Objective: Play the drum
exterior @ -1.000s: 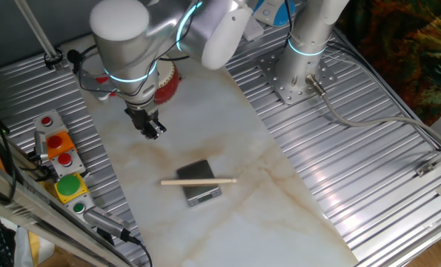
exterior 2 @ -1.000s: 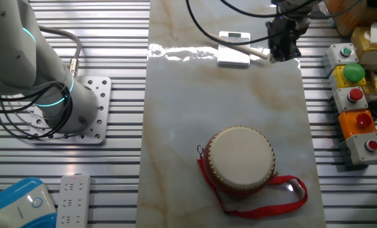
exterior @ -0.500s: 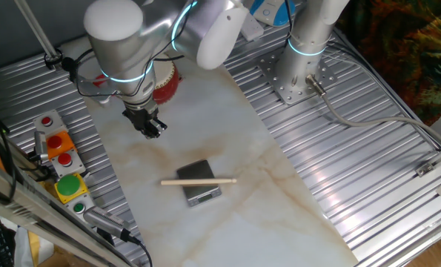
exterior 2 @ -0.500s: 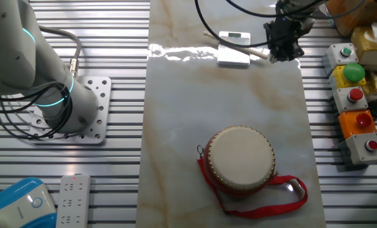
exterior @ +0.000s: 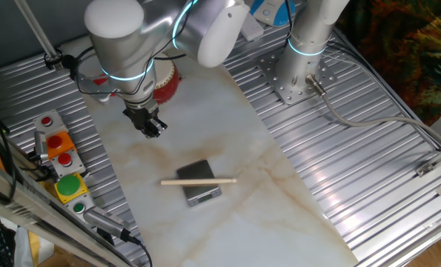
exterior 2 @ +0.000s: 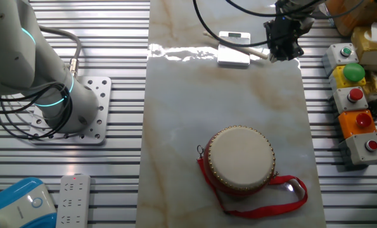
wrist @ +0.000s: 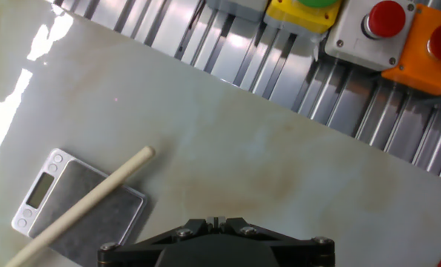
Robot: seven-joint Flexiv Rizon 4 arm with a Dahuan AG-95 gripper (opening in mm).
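The drum [exterior 2: 242, 158] has red sides, a cream drumhead and a red strap loop, and stands on the marble board; in one fixed view only part of it [exterior: 167, 81] shows behind the arm. A wooden stick [exterior: 199, 180] lies across a small grey scale [exterior: 200, 182]; both show in the hand view, stick [wrist: 83, 203] on scale [wrist: 78, 207]. My gripper [exterior: 153, 130] hangs over the bare board between drum and scale, fingers together, empty. It also shows in the other fixed view [exterior 2: 284, 52] and the hand view [wrist: 216, 220].
A button box with red, orange and green buttons [exterior: 59, 159] sits on the ribbed metal at the board's side, also in the hand view [wrist: 387, 26]. A second arm's base [exterior: 294, 74] stands at the far side. A power strip [exterior 2: 73, 199] lies near the corner.
The arm shifted slightly toward the button box side between one second ago and half a second ago. Since then nothing has visibly moved.
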